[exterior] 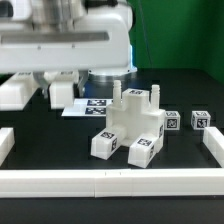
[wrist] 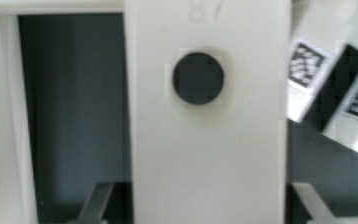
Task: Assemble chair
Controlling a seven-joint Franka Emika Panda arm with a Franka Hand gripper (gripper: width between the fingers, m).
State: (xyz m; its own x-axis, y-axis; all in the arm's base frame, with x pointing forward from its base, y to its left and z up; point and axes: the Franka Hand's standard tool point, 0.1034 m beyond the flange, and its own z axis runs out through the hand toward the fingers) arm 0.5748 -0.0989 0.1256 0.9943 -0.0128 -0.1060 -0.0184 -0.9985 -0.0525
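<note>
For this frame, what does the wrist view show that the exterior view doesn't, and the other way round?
Wrist view only: a close look at the white panel with its dark round hole. The tool straddles it, one dark finger on each side; whether it grips is unclear.
Exterior view only: small tagged pieces on the exterior view's right, the border rail and the arm.
Both: the black table and the part-built chair, with black-and-white tags on its legs.

Likely lab: robot arm [exterior: 90, 35], marker board [exterior: 88, 107].
</note>
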